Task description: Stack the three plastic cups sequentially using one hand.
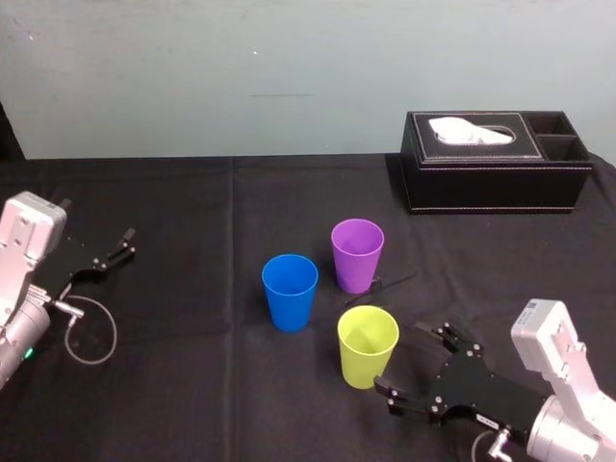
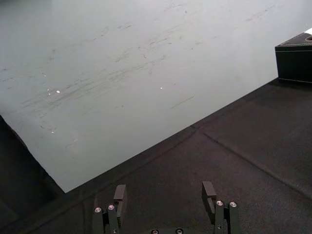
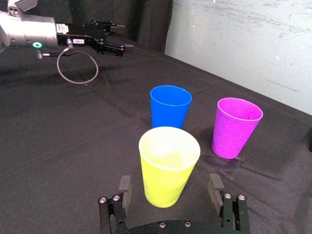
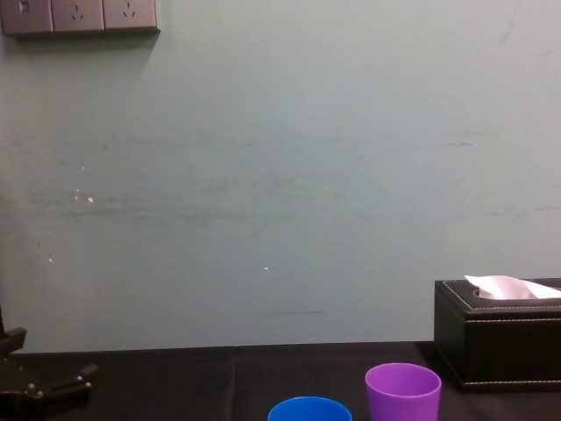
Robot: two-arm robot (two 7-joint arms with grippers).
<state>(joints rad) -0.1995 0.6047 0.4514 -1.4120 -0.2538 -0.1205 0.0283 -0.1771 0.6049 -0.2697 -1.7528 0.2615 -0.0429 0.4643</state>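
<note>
R gripper (image 1: pixel 409 359), jaws open, faced near yellow-green tapered plastic cup (image 1: pixel 368 345) to grasp; blue plastic cup (image 1: pixel 290 291), purple plastic cup (image 1: pixel 357 254) sat unstacked beyond. L gripper (image 1: pixel 123 245) idled left, jaws open.

Black tissue box (image 1: pixel 496 178) sits far right on the table, close to the wall, with stitched edges. White tissue (image 1: pixel 470 132) pokes out of its top slot. Two open compartments (image 1: pixel 563 136) are at its right end. Black cloth (image 1: pixel 192 231) covers the table and has fold creases. Pale, scuffed wall (image 1: pixel 241 77) stands behind. Row of wall sockets (image 4: pixel 79 16) is high on the left.
</note>
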